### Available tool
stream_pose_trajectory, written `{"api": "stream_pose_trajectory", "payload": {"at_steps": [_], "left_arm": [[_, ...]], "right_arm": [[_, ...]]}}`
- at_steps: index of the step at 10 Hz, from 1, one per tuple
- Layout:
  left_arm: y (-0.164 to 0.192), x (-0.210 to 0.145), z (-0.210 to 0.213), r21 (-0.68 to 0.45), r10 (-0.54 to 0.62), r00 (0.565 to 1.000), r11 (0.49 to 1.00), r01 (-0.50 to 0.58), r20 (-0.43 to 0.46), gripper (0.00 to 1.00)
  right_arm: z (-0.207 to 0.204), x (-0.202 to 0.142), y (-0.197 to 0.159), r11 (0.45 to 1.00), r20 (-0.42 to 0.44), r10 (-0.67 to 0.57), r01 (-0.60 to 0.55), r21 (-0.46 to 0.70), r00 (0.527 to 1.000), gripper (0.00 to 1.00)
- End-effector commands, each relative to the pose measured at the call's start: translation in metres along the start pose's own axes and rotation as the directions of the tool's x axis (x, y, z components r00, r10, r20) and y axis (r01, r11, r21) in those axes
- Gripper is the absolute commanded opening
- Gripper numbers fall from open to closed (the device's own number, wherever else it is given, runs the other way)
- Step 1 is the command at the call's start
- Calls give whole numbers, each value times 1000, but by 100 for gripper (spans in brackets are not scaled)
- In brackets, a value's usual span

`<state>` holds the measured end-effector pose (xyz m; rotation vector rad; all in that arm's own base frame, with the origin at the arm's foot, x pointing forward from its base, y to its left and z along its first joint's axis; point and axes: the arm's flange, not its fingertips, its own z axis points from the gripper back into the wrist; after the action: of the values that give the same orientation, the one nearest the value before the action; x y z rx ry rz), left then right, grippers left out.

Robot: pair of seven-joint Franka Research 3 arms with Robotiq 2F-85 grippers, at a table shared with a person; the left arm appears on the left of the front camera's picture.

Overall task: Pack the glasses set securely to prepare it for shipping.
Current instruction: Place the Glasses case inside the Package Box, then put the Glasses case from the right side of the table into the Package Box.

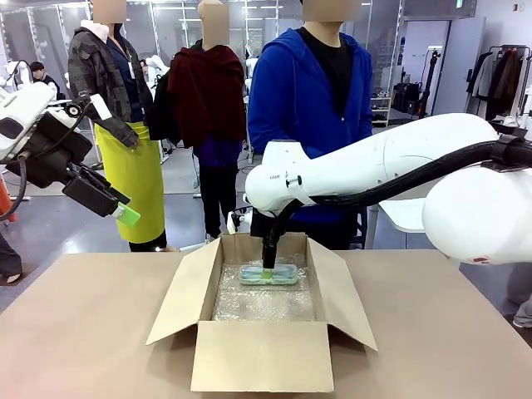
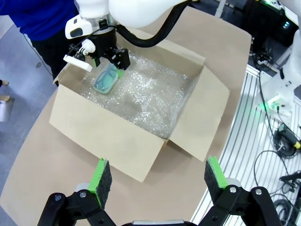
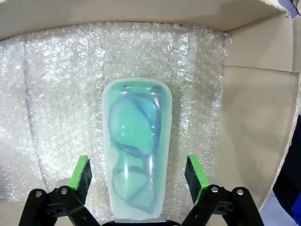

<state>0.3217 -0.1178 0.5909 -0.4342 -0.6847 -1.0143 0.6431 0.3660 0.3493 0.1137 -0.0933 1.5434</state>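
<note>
Glasses case [image 3: 136, 150], the mint-green one with spectacles showing through it, lies flat directly under the right gripper [image 3: 137, 165], lengthwise between its two green pads [image 3: 79, 172] and reaching forward past their tips. The jaws stand wide and each pad is clear of the case's side, so nothing is gripped. Under the case and around the fingers spreads the bubble wrap [image 3: 51, 94] lining the floor of the cardboard box [image 1: 262, 357], whose far wall is just ahead of the gripper and whose flaps stand open. The left gripper [image 2: 156, 165] hangs well away from the box, high and off to one side, jaws also wide and empty. Risks, as I judge them: the pads sit low beside the case, so a lift that drifts sideways could catch its edge or snag the wrap and drag it askew; and a case lying loose on slick wrap, uncovered, could slide in transit
</note>
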Motion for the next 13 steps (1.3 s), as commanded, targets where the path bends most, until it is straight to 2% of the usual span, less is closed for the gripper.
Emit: {"api": "stream_pose_trajectory", "payload": {"at_steps": [1, 2, 13], "left_arm": [[1, 0, 3, -22, -20, 1000, 1000, 20, 10, 100], [1, 0, 3, -22, -20, 1000, 1000, 20, 10, 100], [1, 0, 3, -22, -20, 1000, 1000, 20, 10, 100]], "right_arm": [[8, 3, 19, 999, -21, -52, 51, -13, 998, 100], [0, 0, 0, 1000, 0, 0, 0, 0, 1000, 100], [0, 0, 0, 1000, 0, 0, 0, 0, 1000, 100]]}}
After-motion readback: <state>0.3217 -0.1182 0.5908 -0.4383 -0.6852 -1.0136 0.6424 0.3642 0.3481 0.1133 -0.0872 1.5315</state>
